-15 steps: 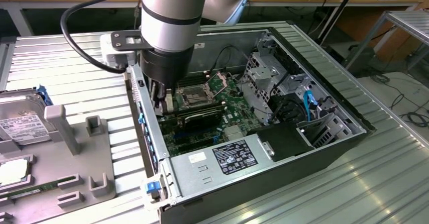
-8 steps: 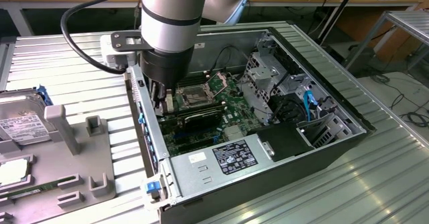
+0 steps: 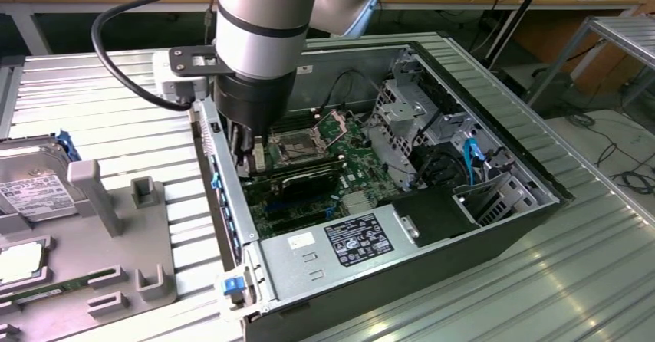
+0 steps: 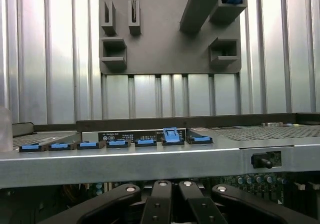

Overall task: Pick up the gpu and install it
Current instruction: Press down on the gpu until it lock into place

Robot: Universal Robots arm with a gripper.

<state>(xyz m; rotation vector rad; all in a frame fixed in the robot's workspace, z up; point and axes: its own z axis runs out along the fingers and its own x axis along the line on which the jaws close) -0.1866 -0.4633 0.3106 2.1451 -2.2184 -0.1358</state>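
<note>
Exterior view: arm [image 3: 261, 43] blocks jaws inside computer case [image 3: 492, 227]; jaws pressed together, gpu visible to their right.

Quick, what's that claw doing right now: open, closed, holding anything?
Claw: closed, lowered inside the open computer case over the motherboard; whether it grips the gpu cannot be told.

Exterior cam looks down at an angle from above onto the open PC case [image 3: 409, 189] and gray fixture tray [image 3: 123, 235] on the ribbed metal surface [image 3: 573, 281]. Wrist cam sits close above the case's edge w/ blue clips [image 4: 117, 143], facing across to the same tray [image 4: 170, 49].
</note>
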